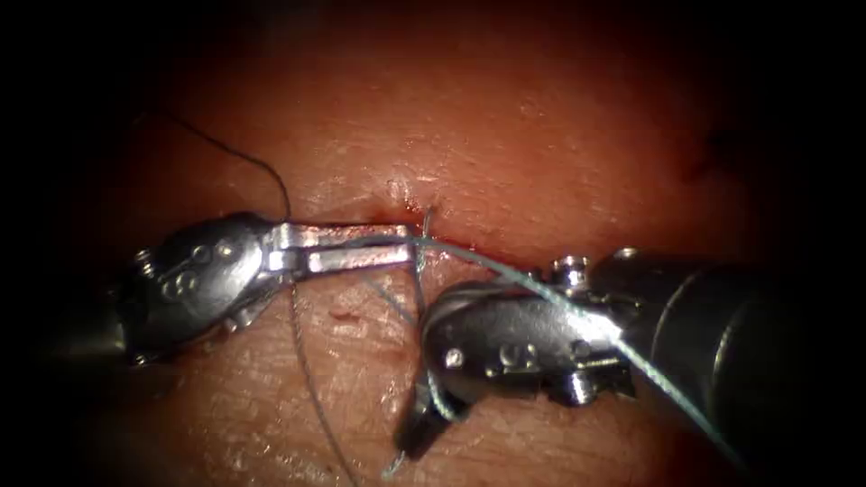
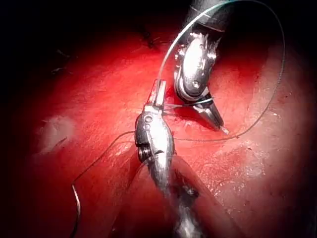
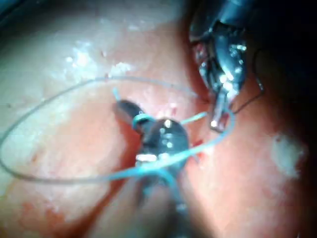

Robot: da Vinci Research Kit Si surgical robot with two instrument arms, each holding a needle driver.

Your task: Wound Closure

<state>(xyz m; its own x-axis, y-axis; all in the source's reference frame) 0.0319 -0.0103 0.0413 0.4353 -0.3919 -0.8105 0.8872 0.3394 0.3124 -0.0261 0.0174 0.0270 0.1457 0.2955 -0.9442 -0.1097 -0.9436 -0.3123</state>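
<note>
A: Setting?
B: Reddish-brown tissue (image 1: 541, 135) across the field, dark at the borders. The cut (image 1: 397, 216) runs across the middle with red fluid (image 1: 383, 216) along its edge.

A: Left tool?
B: Left tool (image 1: 406, 245) enters from the left of the endoscope view, lying nearly flat, tips at the cut. The two jaws sit slightly apart along their length; the teal thread (image 1: 541, 289) meets them at the tips. Whether they pinch it I cannot tell. In its own wrist view the left tool (image 2: 159, 90) shows narrow jaws pointing toward the other instrument.

A: Right tool?
B: Right tool (image 1: 417, 433) comes in from the right, wrist bent, jaws pointing down at the tissue below the cut. Jaws together, clamped on the thread, a short end sticking out past the tips. Thread is looped around the jaws just above the tips. Right wrist view: right tool (image 3: 124, 110), same loop around it.

A: Thread beyond the tools?
B: From the cut it crosses over the right tool's body toward the lower right. A wide loop lies on the tissue in both wrist views. A darker strand arcs off to the upper left.

A: Needle?
B: Needle (image 2: 77, 213), curved, lying free on the tissue well apart from both tools, held by neither, in the left wrist view.
</note>
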